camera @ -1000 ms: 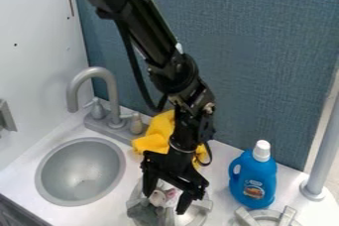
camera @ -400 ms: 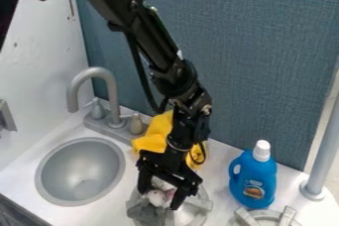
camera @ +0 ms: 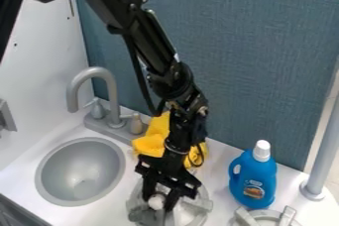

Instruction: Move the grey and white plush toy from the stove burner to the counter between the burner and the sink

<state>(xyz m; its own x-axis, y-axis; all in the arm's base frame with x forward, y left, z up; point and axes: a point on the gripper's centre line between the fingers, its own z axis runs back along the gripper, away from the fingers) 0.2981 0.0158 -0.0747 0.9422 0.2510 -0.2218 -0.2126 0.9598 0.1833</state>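
At the lower middle of the camera view, the black gripper [camera: 161,204] points down over a round silver-grey burner [camera: 197,208]. Its fingers have come together on a soft toy with a white round part [camera: 156,201] between them and a grey part [camera: 140,214] lying to the left. The toy is on the burner, and the gripper partly covers it. Behind the gripper's wrist, a crumpled yellow cloth [camera: 151,143] rests on the counter.
A round grey sink [camera: 81,172] with a curved faucet [camera: 101,73] is on the left. On the right stand a blue detergent bottle [camera: 253,181], a grey pole [camera: 322,155] and a burner [camera: 267,215]. A blue-grey panel [camera: 252,61] rises behind the counter.
The gripper has moved slightly left, and its fingers have gone from apart to together on the toy. The upper arm has shifted too. The burner, cloth and bottle have stayed in place.
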